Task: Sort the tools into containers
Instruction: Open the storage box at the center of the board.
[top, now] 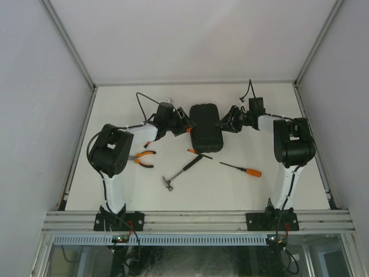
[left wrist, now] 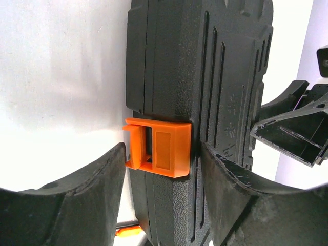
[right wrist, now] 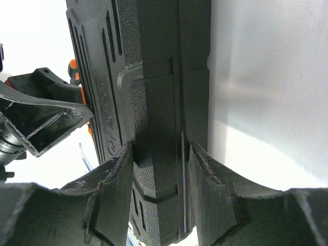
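Note:
The container, a closed black tool case (top: 206, 126), lies at mid-table between both arms. In the left wrist view its orange latch (left wrist: 159, 148) sits on the case edge (left wrist: 205, 77). My left gripper (left wrist: 164, 154) straddles that edge at the latch. Both fingers are against the case, gripping it. My right gripper (right wrist: 161, 148) is shut on the opposite edge of the case (right wrist: 154, 77), with both pads pressed against it. In the top view the left gripper (top: 185, 128) and right gripper (top: 221, 123) flank the case.
The tools lie loose in front of the case. They are orange-handled pliers (top: 144, 157), a hammer (top: 183, 170), an orange-handled screwdriver (top: 245, 169) and a thin screwdriver (top: 199, 152) by the case's near end. Frame rails border the table's sides and near edge.

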